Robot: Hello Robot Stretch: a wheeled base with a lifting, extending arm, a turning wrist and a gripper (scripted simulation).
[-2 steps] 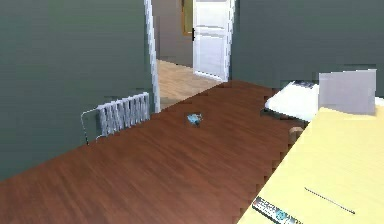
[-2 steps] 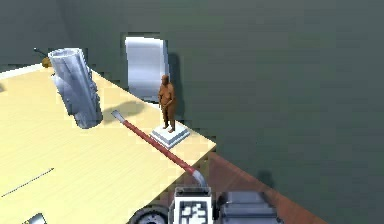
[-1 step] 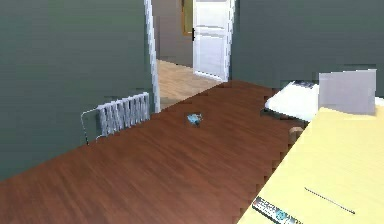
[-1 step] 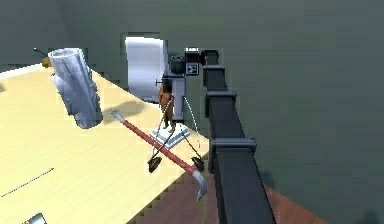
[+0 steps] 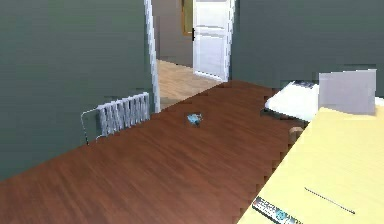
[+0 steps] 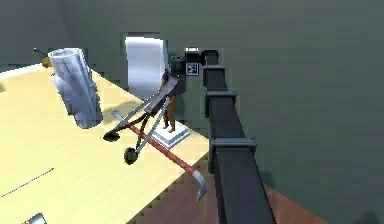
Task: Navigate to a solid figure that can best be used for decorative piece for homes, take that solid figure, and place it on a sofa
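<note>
1. In the arm side view, a small brown figurine (image 6: pixel 172 116) stands upright near the tabletop (image 6: pixel 60 165) edge, at about 2 o'clock from the pincer (image 6: pixel 124 143); a red-handled tool (image 6: pixel 175 158) lies close by.
2. The pincer's opening cannot be told; nor whether it holds anything.
3. Judged by looks, the figurine is rigid and light; slender on a narrow base, so easily toppled; possibly brittle.
4. Best taken squarely around its mid-body; approach slowly.
</note>
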